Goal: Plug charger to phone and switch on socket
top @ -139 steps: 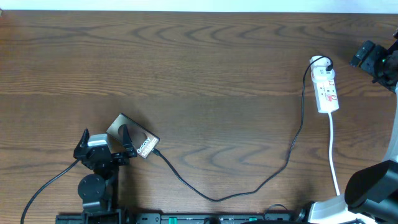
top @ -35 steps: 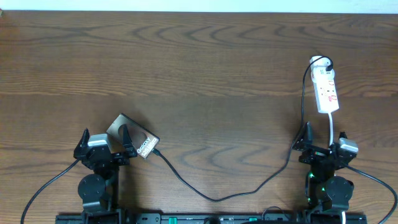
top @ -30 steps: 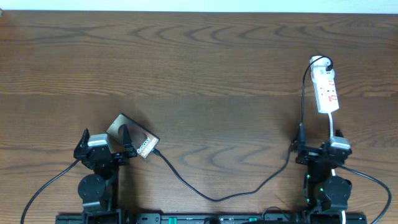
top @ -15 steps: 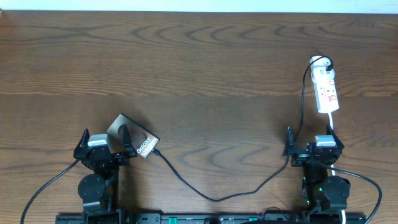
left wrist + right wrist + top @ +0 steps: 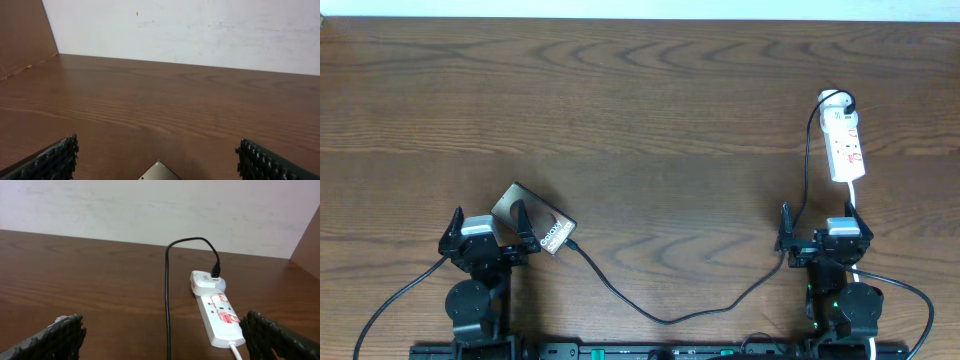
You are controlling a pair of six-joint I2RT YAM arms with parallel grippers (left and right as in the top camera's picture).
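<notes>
The phone [image 5: 528, 214] lies flat at the front left, brown face up with white lettering. One corner of it shows in the left wrist view [image 5: 158, 173]. The charger cable [image 5: 670, 318] runs from the phone's lower right end across the table to a white plug [image 5: 834, 100] seated in the socket [image 5: 846, 146] at the right. The socket [image 5: 220, 318], plug [image 5: 205, 282] and cable [image 5: 167, 295] also show in the right wrist view. My left gripper [image 5: 488, 228] [image 5: 157, 146] is open and empty, well above the table. My right gripper [image 5: 822, 230] [image 5: 164, 322] is open and empty, just in front of the socket.
The socket's white cord [image 5: 858, 250] runs back past my right arm to the front edge. A white wall [image 5: 190, 30] stands behind the table. Both arm bases [image 5: 470, 305] sit at the front edge.
My right arm has come back from the far right by the socket to the front edge and turned. In the last half second nothing moved. The left arm is still.
</notes>
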